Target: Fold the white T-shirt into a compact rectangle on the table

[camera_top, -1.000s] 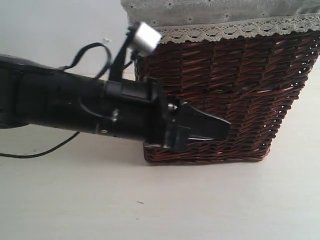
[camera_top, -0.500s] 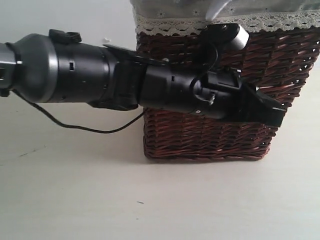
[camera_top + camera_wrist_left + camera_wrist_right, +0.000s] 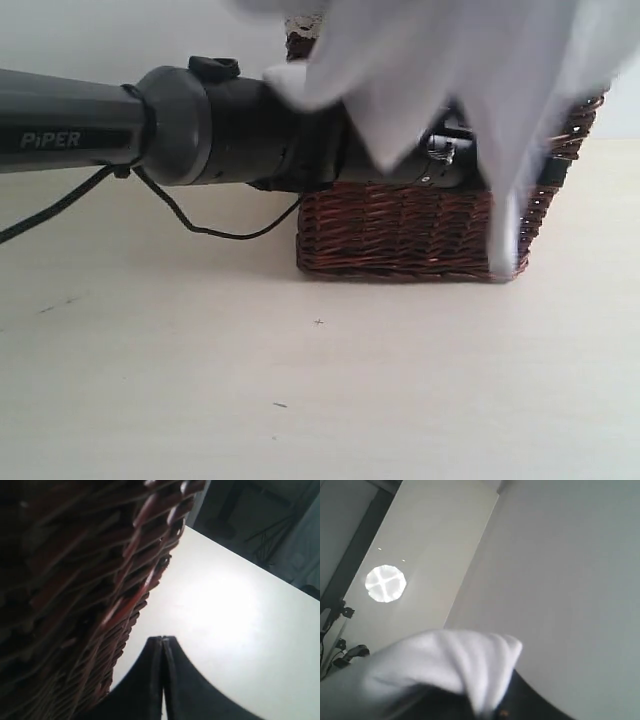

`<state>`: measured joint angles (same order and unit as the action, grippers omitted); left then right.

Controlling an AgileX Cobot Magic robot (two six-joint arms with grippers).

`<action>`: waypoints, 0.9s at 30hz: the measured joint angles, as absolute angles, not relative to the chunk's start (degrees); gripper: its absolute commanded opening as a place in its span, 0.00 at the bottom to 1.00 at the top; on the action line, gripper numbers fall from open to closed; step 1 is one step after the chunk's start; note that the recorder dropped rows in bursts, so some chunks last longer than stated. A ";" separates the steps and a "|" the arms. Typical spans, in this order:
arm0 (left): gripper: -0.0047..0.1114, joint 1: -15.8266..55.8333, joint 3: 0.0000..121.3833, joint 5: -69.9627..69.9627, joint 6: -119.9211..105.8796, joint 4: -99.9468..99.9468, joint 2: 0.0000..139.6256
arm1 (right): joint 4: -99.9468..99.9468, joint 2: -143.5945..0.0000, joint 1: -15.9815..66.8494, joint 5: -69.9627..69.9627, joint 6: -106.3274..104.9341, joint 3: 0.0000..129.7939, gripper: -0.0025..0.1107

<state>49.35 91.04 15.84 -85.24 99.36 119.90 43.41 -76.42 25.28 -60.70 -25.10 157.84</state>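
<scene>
Above the table (image 3: 300, 390), in the exterior view, the white T-shirt (image 3: 430, 80) hung in the air as a blurred white sheet. It was in front of the wicker basket (image 3: 400, 235) and partly over the left arm (image 3: 200, 125), and no part of it lay flat on the table. It looked light, soft and limp (it would sag, not keep a shape), so I judged the shoulders or hem corners the best places to hold.

From the left wrist view, the left pincer (image 3: 162, 645) was pressed together and empty, just beside the basket wall.

From the right wrist view, the right pincer (image 3: 485, 707) was almost covered by bunched white cloth and seemed to pinch it. Behind it were a plain wall and a round light (image 3: 385, 583).

The pale table looked broad, flat and smooth, with room before the basket for spreading.
</scene>
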 measured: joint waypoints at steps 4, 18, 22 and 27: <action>0.04 47.95 91.04 18.35 -85.10 99.10 118.88 | 38.31 -75.43 25.28 -65.34 -22.35 158.24 0.02; 0.04 36.71 91.04 60.25 -51.58 35.37 99.28 | -2.86 -88.69 25.28 -71.43 -8.71 158.25 0.02; 0.04 32.63 90.40 67.97 -50.17 32.01 96.01 | -2.30 -92.46 25.28 -71.79 -7.26 157.49 0.02; 0.04 25.82 84.58 62.86 -47.29 31.24 89.66 | 0.00 -93.03 25.28 -70.97 -6.63 149.29 0.02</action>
